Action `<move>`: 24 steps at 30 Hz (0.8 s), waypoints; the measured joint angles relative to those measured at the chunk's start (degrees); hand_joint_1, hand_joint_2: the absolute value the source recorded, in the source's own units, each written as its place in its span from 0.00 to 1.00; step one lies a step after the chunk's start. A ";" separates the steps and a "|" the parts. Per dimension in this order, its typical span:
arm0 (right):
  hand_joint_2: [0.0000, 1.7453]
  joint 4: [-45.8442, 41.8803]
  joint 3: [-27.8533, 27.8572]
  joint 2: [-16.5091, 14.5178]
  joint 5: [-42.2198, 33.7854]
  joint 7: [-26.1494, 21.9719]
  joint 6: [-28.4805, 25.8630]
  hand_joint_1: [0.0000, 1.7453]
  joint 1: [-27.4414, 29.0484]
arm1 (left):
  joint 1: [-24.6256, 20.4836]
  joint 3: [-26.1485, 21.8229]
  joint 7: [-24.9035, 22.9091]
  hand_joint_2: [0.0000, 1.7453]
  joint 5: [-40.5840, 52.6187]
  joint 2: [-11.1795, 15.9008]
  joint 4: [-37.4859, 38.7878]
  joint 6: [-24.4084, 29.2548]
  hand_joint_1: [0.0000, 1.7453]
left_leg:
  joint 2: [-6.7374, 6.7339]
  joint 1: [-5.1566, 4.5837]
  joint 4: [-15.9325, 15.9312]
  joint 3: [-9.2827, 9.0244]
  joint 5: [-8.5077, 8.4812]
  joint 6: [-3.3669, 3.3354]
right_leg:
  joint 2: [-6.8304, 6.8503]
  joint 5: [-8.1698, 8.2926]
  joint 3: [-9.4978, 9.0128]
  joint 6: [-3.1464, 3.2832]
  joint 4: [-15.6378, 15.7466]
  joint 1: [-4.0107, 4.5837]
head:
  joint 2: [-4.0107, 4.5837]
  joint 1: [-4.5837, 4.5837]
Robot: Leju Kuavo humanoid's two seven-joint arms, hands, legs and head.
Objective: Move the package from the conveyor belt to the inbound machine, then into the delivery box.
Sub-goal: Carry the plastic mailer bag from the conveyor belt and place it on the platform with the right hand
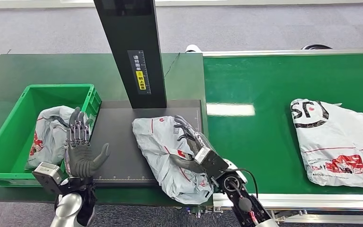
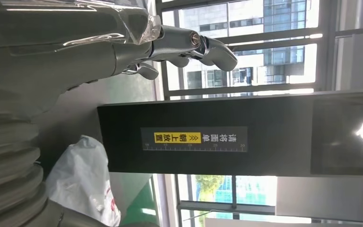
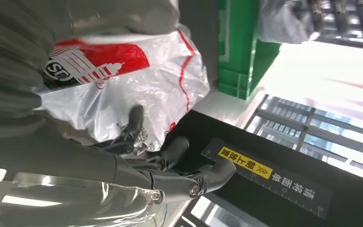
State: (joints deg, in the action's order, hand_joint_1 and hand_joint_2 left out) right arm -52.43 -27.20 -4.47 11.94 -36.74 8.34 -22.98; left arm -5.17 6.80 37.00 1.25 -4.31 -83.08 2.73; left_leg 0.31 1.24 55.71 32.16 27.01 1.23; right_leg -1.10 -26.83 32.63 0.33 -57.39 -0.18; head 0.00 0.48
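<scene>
A crumpled grey-white package (image 1: 163, 146) with red print lies on the black inbound machine platform (image 1: 118, 142), in front of its black post (image 1: 134, 52). My right hand (image 1: 191, 146) rests open on the package's right side, fingers over the top and thumb against the edge. The right wrist view has the same package (image 3: 132, 80) against the palm, above the dark fingers (image 3: 179, 149). My left hand (image 1: 80, 146) stands open, fingers up, by the right wall of the green delivery box (image 1: 59, 87), holding nothing. In the left wrist view the package (image 2: 82, 184) lies below the post (image 2: 194, 137).
Another grey package (image 1: 49, 135) lies inside the green box. A third, flat white package (image 1: 338, 142) with a black logo sits on the green conveyor belt (image 1: 264, 85) at the right. The post stands close behind the package on the platform.
</scene>
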 joint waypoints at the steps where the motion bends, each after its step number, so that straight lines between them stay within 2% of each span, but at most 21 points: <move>1: 1.00 -0.31 0.53 0.06 -0.75 -0.05 0.57 0.00 0.33 | 0.03 0.01 -0.02 1.00 0.04 0.00 0.04 -0.14 0.00 | 0.00 0.00 0.00 0.00 0.00 0.00 | 0.00 0.00 0.00 0.00 0.00 0.00 | 0.00 0.01; 10: 1.00 -4.34 5.02 0.89 -6.09 -0.90 2.92 0.00 3.33 | 0.09 0.26 -0.58 1.00 2.05 0.05 0.49 -1.92 0.00 | 0.00 0.00 0.00 0.00 0.00 0.00 | 0.00 0.00 0.00 0.00 0.00 0.00 | 0.00 -0.01; 18: 1.00 -8.50 9.34 1.26 -2.66 3.87 -5.02 0.00 5.14 | 0.33 4.04 -5.14 1.00 14.15 1.27 1.09 -6.01 0.00 | 0.00 -0.02 0.00 0.01 0.00 0.00 | 0.00 0.00 -0.01 0.00 0.00 -0.01 | 0.00 0.00; 24: 1.00 -9.04 11.03 1.16 -1.86 4.73 -6.48 0.00 5.97 | 0.44 7.58 -8.54 1.00 23.75 2.33 1.94 -8.18 0.00 | 0.00 -0.02 0.00 0.00 0.00 0.00 | 0.00 0.00 0.00 0.00 0.00 -0.01 | 0.00 0.00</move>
State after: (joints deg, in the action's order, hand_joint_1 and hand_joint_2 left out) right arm -61.47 -16.17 -3.31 10.08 -32.00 1.86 -17.01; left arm -4.73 14.38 28.45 25.00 -1.97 -81.14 -5.45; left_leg 0.32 1.22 55.71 32.16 27.01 1.22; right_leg -1.10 -26.83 32.62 0.33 -57.39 -0.20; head 0.00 0.48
